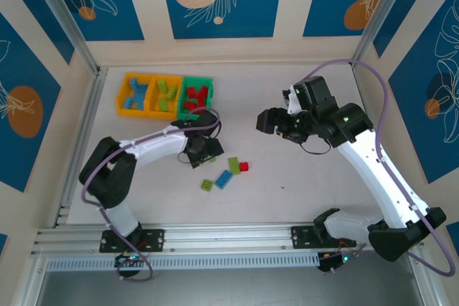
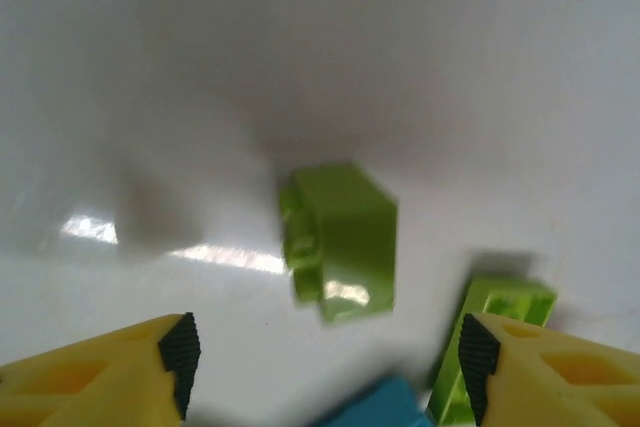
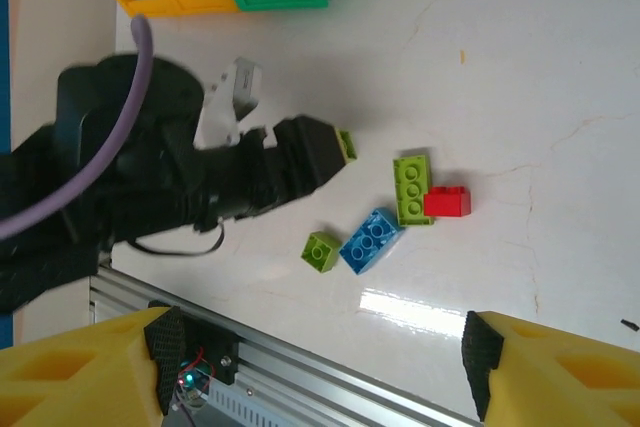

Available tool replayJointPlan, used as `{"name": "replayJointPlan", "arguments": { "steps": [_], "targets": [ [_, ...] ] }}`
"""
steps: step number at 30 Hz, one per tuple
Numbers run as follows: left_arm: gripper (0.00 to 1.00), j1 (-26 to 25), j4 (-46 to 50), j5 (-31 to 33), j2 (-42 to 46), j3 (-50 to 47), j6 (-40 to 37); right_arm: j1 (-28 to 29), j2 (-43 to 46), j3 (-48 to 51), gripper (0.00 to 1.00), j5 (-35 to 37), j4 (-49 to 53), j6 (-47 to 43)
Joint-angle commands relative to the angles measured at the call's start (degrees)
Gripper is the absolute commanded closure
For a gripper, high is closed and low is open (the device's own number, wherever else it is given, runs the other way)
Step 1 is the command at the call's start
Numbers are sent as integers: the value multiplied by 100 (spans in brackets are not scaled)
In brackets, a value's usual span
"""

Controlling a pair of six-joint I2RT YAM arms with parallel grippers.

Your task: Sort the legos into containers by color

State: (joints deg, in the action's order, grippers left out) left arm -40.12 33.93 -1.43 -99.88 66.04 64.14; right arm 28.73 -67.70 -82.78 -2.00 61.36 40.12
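While low, left gripper [image 2: 329,352] apparently spread.

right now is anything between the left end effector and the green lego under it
Nothing visible. The green lego lies on bare table just ahead of the open left end effector. A second green lego and a blue one sit close by.

No readable text, label, brand, number or sign appears on anything in these views.
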Motion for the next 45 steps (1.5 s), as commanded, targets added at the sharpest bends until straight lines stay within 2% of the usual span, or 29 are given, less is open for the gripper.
{"name": "replayJointPlan", "arguments": {
  "steps": [1, 5, 9, 16, 21, 24, 29, 33, 36, 38, 40, 43, 45],
  "targets": [
    [40, 52, 177, -49, -277, 408, -269, -43, 180, 134, 24, -191, 253, 104],
    [56, 68, 209, -76, -468, 383, -231, -60, 296, 205, 23, -246, 301, 152],
    [65, 74, 311, -47, -527, 273, -237, -78, 371, 241, 23, -215, 332, 154],
    [77, 98, 581, 96, -388, 307, -437, -113, 363, 250, 23, -278, 219, 160],
    [80, 266, 1030, 393, 103, 662, -848, -122, 368, 179, 22, -318, 244, 172],
    [80, 603, 1273, 579, 479, 999, -1134, -131, 405, 192, 22, -292, 260, 170],
    [79, 1680, 1406, 503, 541, 1806, -1673, -154, 407, 228, 22, -368, 227, 167],
    [79, 2545, 1449, 434, -93, 2781, -2101, -183, 415, 198, 22, -450, 236, 222],
    [76, 2996, 1656, 405, -854, 3721, -2341, -192, 462, 180, 22, -459, 270, 290],
    [71, 3217, 1911, 333, -1366, 4453, -2488, -190, 511, 176, 22, -468, 271, 325],
    [60, 3359, 2197, 290, -1834, 5198, -2649, -191, 563, 175, 22, -444, 296, 353],
    [48, 3440, 2552, 187, -2222, 6020, -2880, -201, 624, 196, 22, -411, 354, 407],
    [45, 3441, 2694, 115, -2229, 6217, -2933, -201, 672, 242, 22, -398, 343, 465]
  ]
}}
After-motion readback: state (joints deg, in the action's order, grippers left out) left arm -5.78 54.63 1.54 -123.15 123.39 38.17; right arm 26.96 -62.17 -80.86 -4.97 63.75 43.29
